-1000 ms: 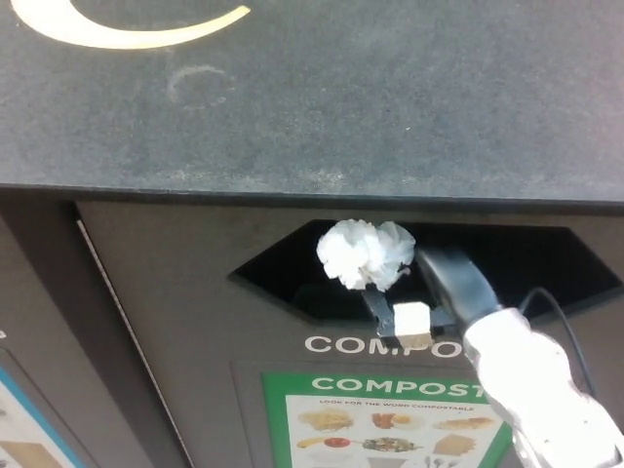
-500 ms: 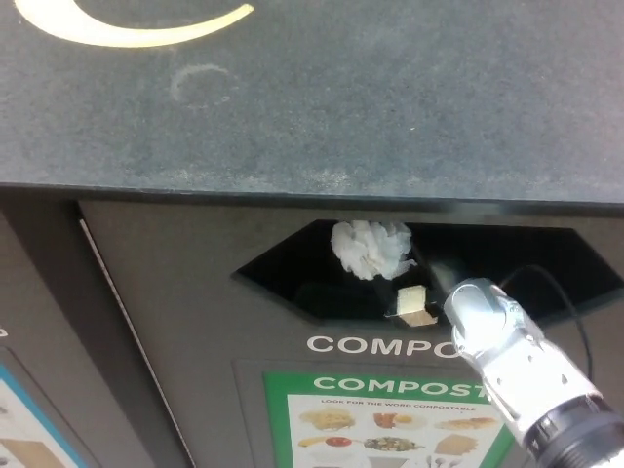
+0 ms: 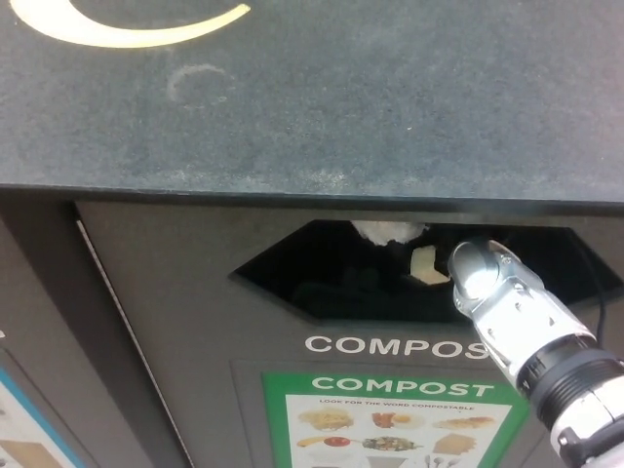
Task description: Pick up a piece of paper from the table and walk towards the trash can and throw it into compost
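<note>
The right arm (image 3: 517, 322) is reaching into the compost bin's opening (image 3: 322, 278), its hand hiding in the dark, so I cannot tell its grip. The crumpled paper (image 3: 388, 231) is showing just under the opening's upper edge.

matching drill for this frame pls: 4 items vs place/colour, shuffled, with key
Items:
1. crumpled paper
2. compost poster
3. right arm
4. curved line

Descriptions:
A. pale yellow, painted on the bin's flat top
B. green-bordered, food pictures, below the white COMPOST lettering
C. white, only partly visible at the upper edge of the dark opening
D. shiny metal wrist section, reaching into the opening from the lower right

Pairs: 1-C, 2-B, 3-D, 4-A
</note>
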You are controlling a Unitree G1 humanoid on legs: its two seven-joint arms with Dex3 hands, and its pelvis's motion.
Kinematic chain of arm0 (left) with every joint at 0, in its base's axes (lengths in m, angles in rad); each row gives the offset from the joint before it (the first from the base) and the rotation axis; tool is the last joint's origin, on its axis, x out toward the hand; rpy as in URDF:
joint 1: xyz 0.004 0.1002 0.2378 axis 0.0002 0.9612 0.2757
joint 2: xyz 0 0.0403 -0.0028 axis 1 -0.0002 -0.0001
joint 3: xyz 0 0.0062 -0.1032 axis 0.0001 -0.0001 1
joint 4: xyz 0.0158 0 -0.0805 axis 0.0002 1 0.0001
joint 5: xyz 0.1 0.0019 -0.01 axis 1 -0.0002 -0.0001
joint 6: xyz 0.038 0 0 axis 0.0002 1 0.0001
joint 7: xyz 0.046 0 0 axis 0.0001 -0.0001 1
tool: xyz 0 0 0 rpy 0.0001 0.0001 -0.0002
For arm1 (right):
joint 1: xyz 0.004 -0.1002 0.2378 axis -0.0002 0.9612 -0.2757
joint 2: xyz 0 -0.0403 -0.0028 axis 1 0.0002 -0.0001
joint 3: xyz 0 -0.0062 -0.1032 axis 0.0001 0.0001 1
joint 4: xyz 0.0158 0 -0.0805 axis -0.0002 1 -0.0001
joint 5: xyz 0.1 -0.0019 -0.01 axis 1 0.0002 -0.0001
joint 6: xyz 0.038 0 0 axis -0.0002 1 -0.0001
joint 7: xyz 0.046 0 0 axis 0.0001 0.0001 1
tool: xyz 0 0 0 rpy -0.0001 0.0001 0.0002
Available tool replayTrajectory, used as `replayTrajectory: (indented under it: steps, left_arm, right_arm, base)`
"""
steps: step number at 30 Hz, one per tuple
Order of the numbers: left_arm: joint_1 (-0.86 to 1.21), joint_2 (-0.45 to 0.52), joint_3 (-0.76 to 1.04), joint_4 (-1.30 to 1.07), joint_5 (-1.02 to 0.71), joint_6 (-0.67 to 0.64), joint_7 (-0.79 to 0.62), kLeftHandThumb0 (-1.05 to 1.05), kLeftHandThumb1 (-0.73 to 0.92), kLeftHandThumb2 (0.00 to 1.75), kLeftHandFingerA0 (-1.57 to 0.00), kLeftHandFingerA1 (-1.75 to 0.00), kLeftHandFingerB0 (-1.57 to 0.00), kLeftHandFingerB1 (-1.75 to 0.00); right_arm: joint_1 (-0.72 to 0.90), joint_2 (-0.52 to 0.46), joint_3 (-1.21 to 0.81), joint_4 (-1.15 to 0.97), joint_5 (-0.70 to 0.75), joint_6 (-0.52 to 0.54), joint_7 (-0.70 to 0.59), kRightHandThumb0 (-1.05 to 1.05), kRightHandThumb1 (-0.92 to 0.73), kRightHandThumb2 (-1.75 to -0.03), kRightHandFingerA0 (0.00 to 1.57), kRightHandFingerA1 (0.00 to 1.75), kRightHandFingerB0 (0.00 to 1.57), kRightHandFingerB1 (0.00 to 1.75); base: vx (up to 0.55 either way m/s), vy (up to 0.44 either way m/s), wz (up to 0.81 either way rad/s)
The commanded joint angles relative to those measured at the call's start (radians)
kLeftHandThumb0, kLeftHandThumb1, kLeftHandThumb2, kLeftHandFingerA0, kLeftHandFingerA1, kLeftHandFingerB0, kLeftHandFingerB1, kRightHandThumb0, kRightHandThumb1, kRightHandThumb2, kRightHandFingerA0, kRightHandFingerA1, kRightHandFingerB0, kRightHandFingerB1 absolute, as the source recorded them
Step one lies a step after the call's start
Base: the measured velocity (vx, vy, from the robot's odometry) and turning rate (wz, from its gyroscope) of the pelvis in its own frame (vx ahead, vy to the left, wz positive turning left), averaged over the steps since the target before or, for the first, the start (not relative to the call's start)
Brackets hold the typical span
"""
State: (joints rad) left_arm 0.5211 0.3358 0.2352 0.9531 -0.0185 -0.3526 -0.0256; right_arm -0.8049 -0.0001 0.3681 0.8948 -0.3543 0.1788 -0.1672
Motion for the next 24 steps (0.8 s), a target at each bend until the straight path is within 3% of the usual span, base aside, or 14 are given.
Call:
replayTrajectory:
  steps: [1, 2, 3, 4, 5, 6, 7, 8, 11, 12, 17, 18, 24]
  left_arm:
    - [0.014, -0.004, 0.004, -0.004, -0.006, -0.023, -0.007, -0.07, 0.70, 0.78, -0.89, -0.96, -0.82, -0.85]
    - [-0.003, -0.001, 0.005, 0.029, -0.006, -0.033, -0.009, -0.08, 0.69, 0.76, -0.89, -0.94, -0.82, -0.83]
    - [-0.008, 0.000, 0.005, 0.038, -0.006, -0.036, -0.010, -0.08, 0.69, 0.76, -0.89, -0.94, -0.82, -0.83]
    - [-0.006, 0.001, 0.004, 0.030, -0.004, -0.034, -0.009, -0.08, 0.69, 0.77, -0.89, -0.97, -0.82, -0.83]
    - [-0.002, 0.002, 0.003, 0.016, -0.002, -0.032, -0.007, -0.08, 0.69, 0.77, -0.89, -0.97, -0.82, -0.83]
    - [-0.002, 0.003, 0.004, 0.013, -0.005, -0.028, -0.011, -0.08, 0.69, 0.76, -0.86, -0.97, -0.82, -0.82]
    - [-0.002, 0.003, 0.006, 0.013, -0.008, -0.023, -0.015, -0.08, 0.69, 0.76, -0.86, -0.97, -0.82, -0.82]
    - [0.001, 0.001, 0.006, 0.006, -0.010, -0.021, -0.016, -0.08, 0.70, 0.76, -0.86, -0.95, -0.80, -0.82]
    - [0.007, 0.001, 0.001, -0.015, -0.003, -0.004, -0.009, -0.09, 0.71, 0.75, -0.86, -0.92, -0.79, -0.81]
    - [0.006, 0.002, 0.000, -0.014, 0.000, -0.003, -0.007, -0.09, 0.71, 0.73, -0.85, -0.90, -0.78, -0.78]
    - [0.002, 0.005, -0.002, -0.005, 0.005, -0.015, -0.001, -0.09, 0.69, 0.76, -0.90, -0.92, -0.82, -0.81]
    - [0.003, 0.004, -0.002, -0.006, 0.005, -0.023, -0.001, -0.07, 0.66, 0.79, -0.94, -0.99, -0.83, -0.85]
    - [-0.001, 0.009, -0.008, 0.000, 0.013, -0.022, 0.007, -0.08, 0.68, 0.77, -0.92, -0.96, -0.84, -0.84]
  right_arm:
    - [-0.047, 0.006, -0.022, 0.049, -0.021, -0.016, -0.056, -0.27, -0.73, -0.81, 0.81, 1.75, 0.64, 1.54]
    - [-0.066, 0.011, -0.018, 0.072, -0.037, 0.003, -0.087, -0.26, -0.74, -0.74, 0.79, 1.46, 0.70, 0.74]
    - [-0.072, 0.013, -0.017, 0.080, -0.041, 0.007, -0.096, -0.26, -0.74, -0.74, 0.79, 1.46, 0.70, 0.74]
    - [-0.079, 0.011, -0.009, 0.084, -0.046, 0.026, -0.072, -0.34, -0.69, -0.60, 0.37, 0.86, 0.20, 0.31]
    - [-0.086, 0.008, 0.000, 0.088, -0.050, 0.044, -0.037, -0.34, -0.69, -0.60, 0.37, 0.86, 0.20, 0.31]
    - [-0.091, 0.006, 0.020, 0.096, -0.064, 0.066, -0.005, -0.48, -0.51, -0.79, 0.00, 0.25, 0.03, 0.19]
    - [-0.098, 0.005, 0.043, 0.107, -0.079, 0.090, 0.026, -0.48, -0.51, -0.79, 0.00, 0.25, 0.03, 0.19]
    - [-0.101, 0.005, 0.063, 0.115, -0.094, 0.110, 0.050, -0.57, -0.52, -0.70, 0.00, 0.00, 0.01, 0.11]
    - [-0.105, 0.003, 0.111, 0.123, -0.116, 0.170, 0.115, -0.63, -0.51, -0.67, 0.00, 0.00, 0.00, 0.11]
    - [-0.104, -0.001, 0.127, 0.124, -0.123, 0.186, 0.145, -0.88, -0.49, -0.85, 0.00, 0.29, 0.01, 0.00]
    - [-0.098, -0.024, 0.169, 0.108, -0.131, 0.243, 0.241, -0.93, -0.49, -0.93, 0.00, 0.30, 0.01, 0.00]
    - [-0.095, -0.028, 0.170, 0.098, -0.129, 0.252, 0.251, -0.94, -0.50, -0.93, 0.00, 0.30, 0.02, 0.00]
    - [-0.075, -0.036, 0.167, 0.067, -0.120, 0.264, 0.296, -1.04, -0.55, -1.01, 0.00, 0.28, 0.00, 0.00]
  base:
    - [0.00, 0.000, 0.00]
    - [0.00, 0.000, 0.00]
    - [0.00, 0.000, 0.00]
    - [0.00, 0.000, 0.00]
    - [0.00, 0.000, 0.00]
    - [0.00, 0.000, 0.00]
    - [0.00, 0.000, 0.00]
    - [0.00, 0.000, 0.00]
    - [0.00, 0.000, 0.00]
    - [0.00, 0.000, 0.00]
    - [0.00, 0.000, 0.00]
    - [0.00, 0.000, 0.00]
    - [0.00, 0.000, 0.00]
